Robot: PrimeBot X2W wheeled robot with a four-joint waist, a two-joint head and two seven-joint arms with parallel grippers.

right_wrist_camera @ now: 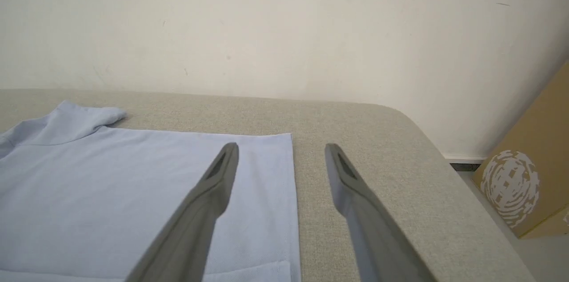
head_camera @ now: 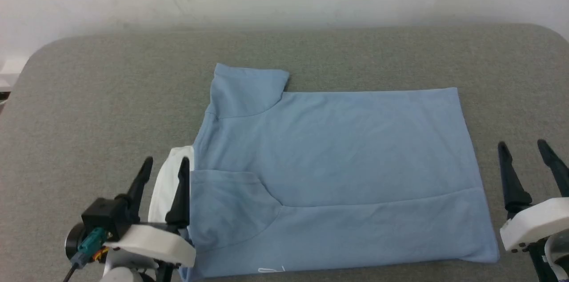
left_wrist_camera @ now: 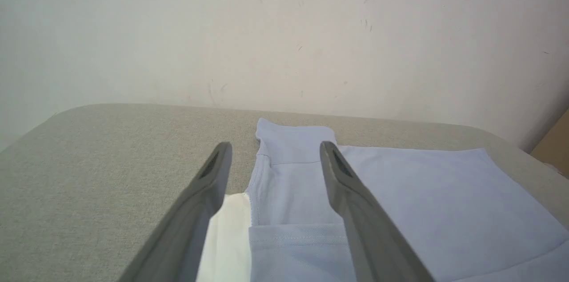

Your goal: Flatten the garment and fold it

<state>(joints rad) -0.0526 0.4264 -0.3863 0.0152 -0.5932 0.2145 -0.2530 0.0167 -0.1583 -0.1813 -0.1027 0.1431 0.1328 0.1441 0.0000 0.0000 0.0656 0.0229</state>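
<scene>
Plainly, the grey padded tabletop [head_camera: 89, 95] carries the garment [head_camera: 338, 148] from its middle to its near edge, with the collar end toward the left edge and the hem toward the right. The near long side lies doubled over the body, and the far sleeve juts toward the far edge. The cloth looks light, soft and limp, so I judge it will sag unless pinched at two points along one edge; the far sleeve seam and far hem corner seem fit places. The left gripper [head_camera: 165, 163] hangs over the collar end, fingers wide and empty. The right gripper [head_camera: 522, 145] stands just beside the hem, equally wide, holding nothing. The white collar [head_camera: 171, 175] pokes out leftward, and a small logo [head_camera: 271, 269] lies at the near edge.
</scene>
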